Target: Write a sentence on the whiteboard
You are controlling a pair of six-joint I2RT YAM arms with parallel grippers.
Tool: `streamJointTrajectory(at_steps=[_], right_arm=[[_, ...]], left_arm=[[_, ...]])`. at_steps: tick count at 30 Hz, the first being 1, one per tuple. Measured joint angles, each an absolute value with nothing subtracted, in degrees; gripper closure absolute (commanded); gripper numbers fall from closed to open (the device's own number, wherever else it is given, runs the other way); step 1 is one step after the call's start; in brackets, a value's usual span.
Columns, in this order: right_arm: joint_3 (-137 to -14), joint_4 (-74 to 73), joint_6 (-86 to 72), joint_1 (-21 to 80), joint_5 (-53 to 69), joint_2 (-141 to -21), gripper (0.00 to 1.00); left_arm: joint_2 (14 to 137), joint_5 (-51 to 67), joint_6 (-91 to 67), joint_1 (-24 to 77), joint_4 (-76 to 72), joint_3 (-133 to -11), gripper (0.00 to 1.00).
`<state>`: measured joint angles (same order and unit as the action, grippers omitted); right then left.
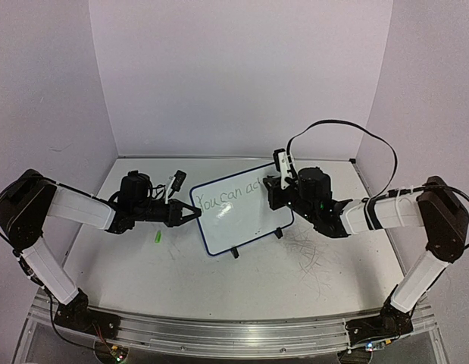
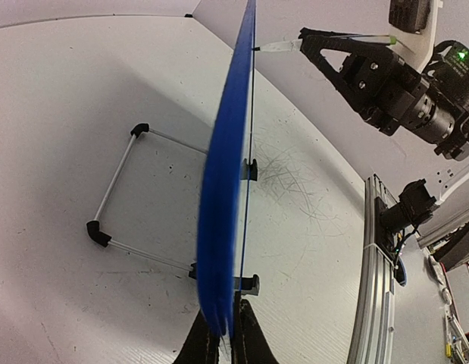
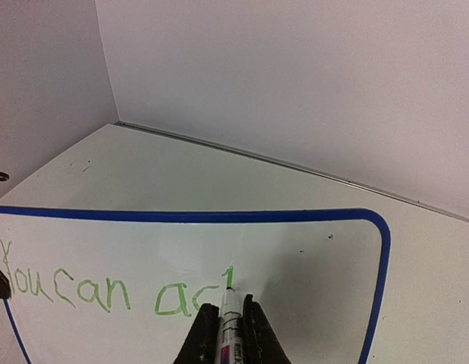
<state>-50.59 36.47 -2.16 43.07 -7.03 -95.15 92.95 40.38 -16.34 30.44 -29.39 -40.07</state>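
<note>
The whiteboard (image 1: pixel 242 208) with its blue rim stands tilted on two black feet mid-table. My left gripper (image 1: pixel 195 215) is shut on its left edge; in the left wrist view the board (image 2: pixel 226 167) is edge-on between the jaws of that gripper (image 2: pixel 226 337). Green writing (image 3: pixel 105 292) on the board reads "You can ac" with a fresh upright stroke. My right gripper (image 3: pixel 228 334) is shut on a white marker (image 3: pixel 229 322), whose tip touches the board at that stroke. The right gripper (image 1: pixel 278 184) is at the board's upper right.
A small green marker cap (image 1: pixel 156 238) lies on the table left of the board. A wire stand frame (image 2: pixel 117 186) with black corners props the board from behind. Grey scribble marks (image 1: pixel 314 250) cover the tabletop on the right. Walls enclose the back and sides.
</note>
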Motion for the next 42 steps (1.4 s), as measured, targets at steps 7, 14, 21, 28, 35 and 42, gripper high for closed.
streamJointTrajectory(at_steps=[7,14,21,28,35,42], right_arm=[[-49.1,36.9,-2.9,43.2,-7.0,-95.0,1.00],[-48.0,36.7,-3.1,43.5,-7.0,-94.5,1.00],[-47.9,36.6,-3.2,43.6,-7.0,-94.5,1.00],[-48.3,36.4,-3.1,43.6,-7.2,-94.5,1.00],[-50.0,36.4,-3.0,43.7,-8.1,-94.6,1.00],[-51.0,36.4,-3.0,43.7,-9.1,-95.0,1.00]], left_arm=[[92.9,40.4,-16.4,30.4,-29.4,-40.1,1.00],[92.9,40.4,-16.3,30.4,-29.4,-40.1,1.00],[92.9,40.4,-16.3,30.4,-29.4,-40.1,1.00],[92.9,40.4,-16.3,30.4,-29.4,-40.1,1.00],[92.9,40.4,-16.3,30.4,-29.4,-40.1,1.00],[92.9,40.4,-16.3,30.4,-29.4,-40.1,1.00]])
